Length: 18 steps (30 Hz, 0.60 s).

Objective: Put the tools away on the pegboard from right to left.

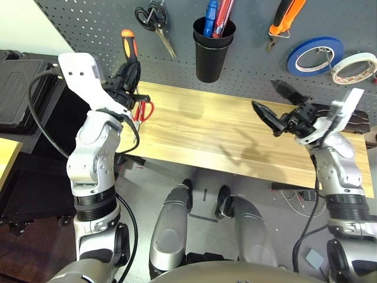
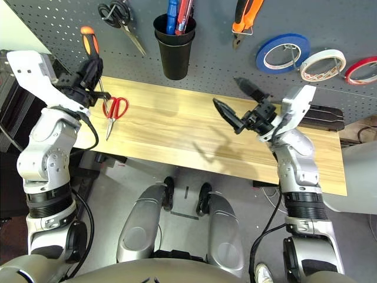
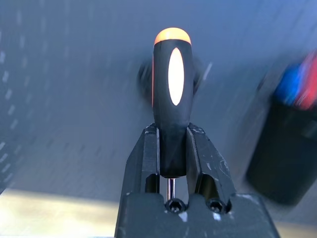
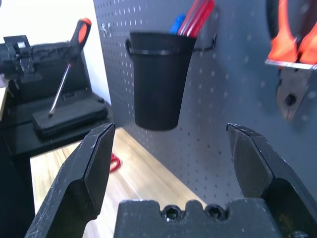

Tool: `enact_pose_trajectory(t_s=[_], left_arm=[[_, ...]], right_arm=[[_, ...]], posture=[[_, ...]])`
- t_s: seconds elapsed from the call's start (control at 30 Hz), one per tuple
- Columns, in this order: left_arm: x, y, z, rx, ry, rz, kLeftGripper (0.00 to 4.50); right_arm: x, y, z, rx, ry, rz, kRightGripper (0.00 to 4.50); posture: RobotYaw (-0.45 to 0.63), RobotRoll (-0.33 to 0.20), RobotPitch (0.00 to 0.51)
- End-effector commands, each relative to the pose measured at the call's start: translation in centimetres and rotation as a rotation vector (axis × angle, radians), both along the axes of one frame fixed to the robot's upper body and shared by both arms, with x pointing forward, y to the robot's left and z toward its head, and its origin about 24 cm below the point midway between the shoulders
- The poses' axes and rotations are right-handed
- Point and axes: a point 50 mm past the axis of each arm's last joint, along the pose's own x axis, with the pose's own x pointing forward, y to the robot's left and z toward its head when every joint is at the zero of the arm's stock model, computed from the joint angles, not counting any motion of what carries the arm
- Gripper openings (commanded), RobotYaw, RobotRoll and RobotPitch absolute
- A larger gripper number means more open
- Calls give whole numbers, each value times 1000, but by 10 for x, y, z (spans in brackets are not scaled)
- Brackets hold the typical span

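You are clamping the slim orange-and-black-handled screwdriver (image 1: 129,48) upright in your left gripper (image 3: 173,163), at ten o'clock before the dark grey perforated pegboard (image 1: 247,56), ready for hanging; your right gripper (image 1: 277,106) is gaping wide, holding nothing.

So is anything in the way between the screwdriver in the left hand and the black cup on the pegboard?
Nothing visible blocks it. The screwdriver is held up in the left hand, left of the black cup; only the hanging black-handled scissors sit between them, flat against the pegboard.
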Motion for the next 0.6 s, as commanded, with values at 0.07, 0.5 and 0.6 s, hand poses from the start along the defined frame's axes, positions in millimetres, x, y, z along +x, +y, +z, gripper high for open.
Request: enact_pose_trajectory(t_s=[0.07,0.5,0.6], left_arm=[[-11,-6,27,-69,-135,-51,555],[-1,-15,78,-235,-318,-101,555],[7,-20,82,-259,-329,-111,555]], right_arm=[[-7,-8,2,15,-12,18,4500],[-13,-22,17,31,-26,34,4500],[-15,-22,19,31,-33,28,4500]], posture=[[246,0,216],[202,0,207],[186,0,204]])
